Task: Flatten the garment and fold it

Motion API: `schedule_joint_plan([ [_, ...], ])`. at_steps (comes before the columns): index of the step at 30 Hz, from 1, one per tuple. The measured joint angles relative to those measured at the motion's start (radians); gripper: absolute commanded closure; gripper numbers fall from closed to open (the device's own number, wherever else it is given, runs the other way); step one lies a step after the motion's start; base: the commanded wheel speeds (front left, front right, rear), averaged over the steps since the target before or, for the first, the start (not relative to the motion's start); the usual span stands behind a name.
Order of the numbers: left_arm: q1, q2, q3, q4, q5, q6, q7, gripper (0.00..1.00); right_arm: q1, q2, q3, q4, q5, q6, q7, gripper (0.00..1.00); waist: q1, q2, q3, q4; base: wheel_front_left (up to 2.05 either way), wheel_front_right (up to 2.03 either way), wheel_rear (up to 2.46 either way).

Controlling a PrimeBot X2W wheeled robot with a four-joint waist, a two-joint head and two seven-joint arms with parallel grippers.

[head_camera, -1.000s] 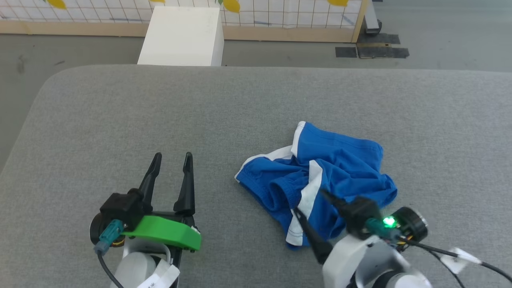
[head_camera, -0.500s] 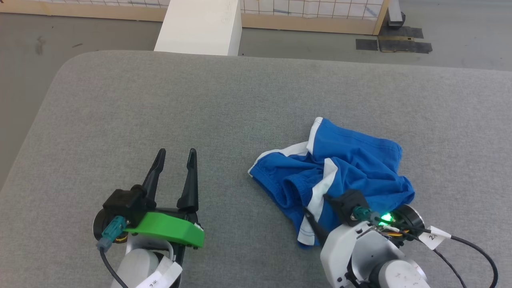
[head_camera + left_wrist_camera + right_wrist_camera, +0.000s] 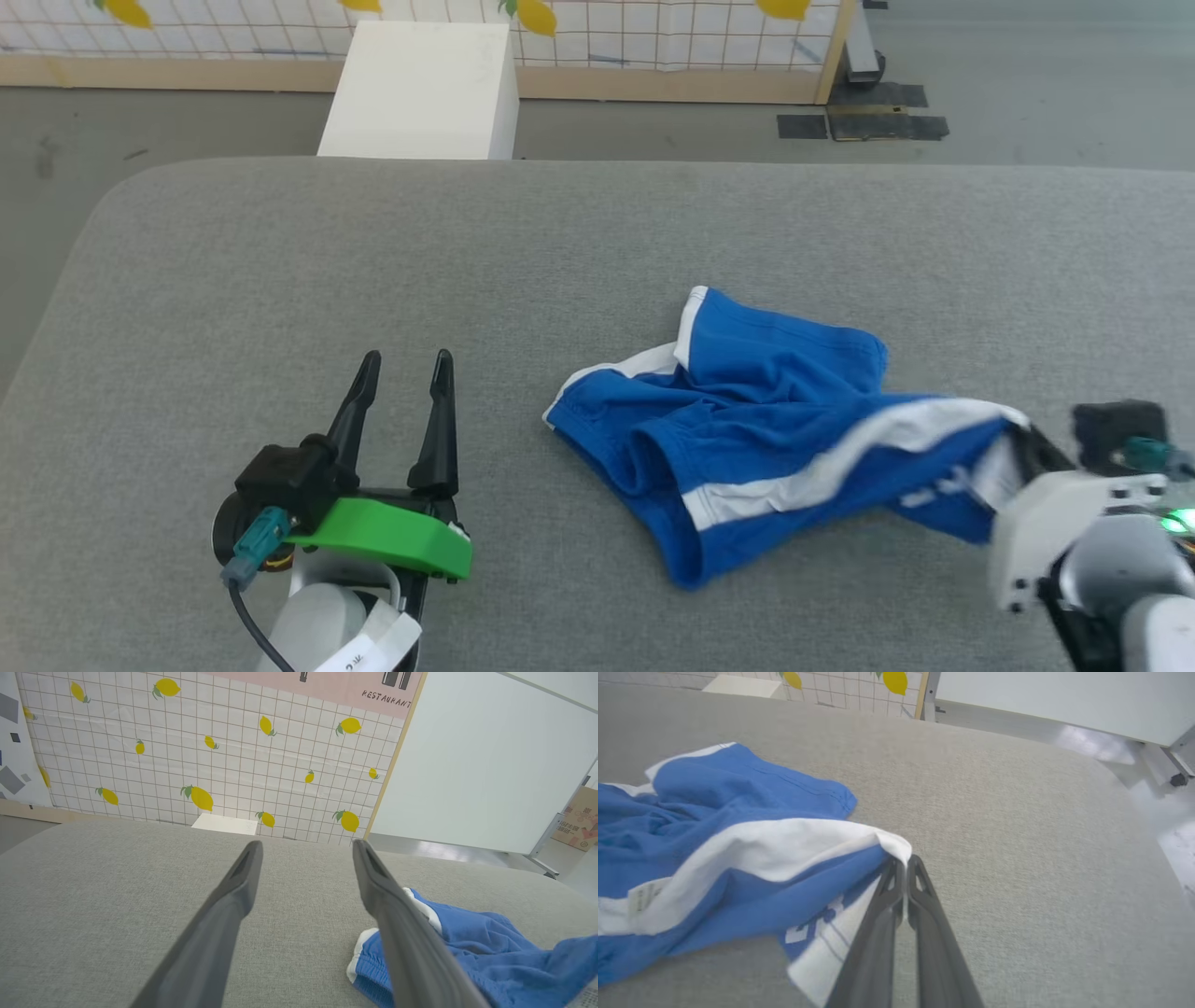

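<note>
At lower right, right gripper (image 3: 903, 863) clamps the garment (image 3: 775, 392) by its stripe.

Our dark, long-fingered left gripper (image 3: 407, 359) sits at seven o'clock, jaws spread wide; our right gripper (image 3: 901, 861), at four o'clock, pinches the bright blue garment (image 3: 766, 392).

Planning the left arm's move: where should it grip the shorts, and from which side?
The white-edged left corner of the shorts, approached from its left: it lies nearest the open left gripper, opposite the end the right gripper pinches.
</note>
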Motion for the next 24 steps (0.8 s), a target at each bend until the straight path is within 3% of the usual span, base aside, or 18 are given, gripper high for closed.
schedule_joint_plan([
  [2,0.0,0.0,-0.001,0.001,0.0,0.0,0.0,0.0,0.0,0.0,-0.056,0.012,-0.017,0.0,0.026,0.99,0.0,0.0,0.001,-0.007,0.0,0.0,0.0],
  [4,0.0,0.0,-0.002,0.004,0.0,0.0,0.0,0.0,0.0,0.001,-0.105,0.036,-0.031,0.0,0.036,0.0,0.0,0.0,0.003,-0.013,0.0,0.0,0.0],
  [11,0.0,0.0,-0.005,0.018,0.001,-0.004,0.0,0.0,-0.002,0.001,-0.186,0.076,-0.027,0.0,-0.026,0.0,0.0,0.0,-0.005,-0.024,0.0,0.0,0.0],
  [17,0.007,0.0,-0.039,0.03,-0.001,-0.014,0.0,0.0,0.003,0.001,-0.132,-0.03,0.013,0.0,-0.213,0.0,0.0,0.0,-0.028,-0.031,0.0,0.0,0.0],
  [20,0.01,0.001,-0.123,0.06,-0.023,-0.023,0.003,0.0,0.035,0.0,-0.08,-0.056,0.045,0.0,-0.303,0.0,0.0,0.0,-0.041,-0.039,0.0,0.0,0.0],
  [24,0.009,-0.002,-0.295,0.106,-0.082,-0.032,0.093,0.0,0.073,0.001,-0.011,-0.048,0.061,0.0,-0.356,0.0,0.0,0.0,-0.051,-0.057,0.0,0.0,0.0],
])
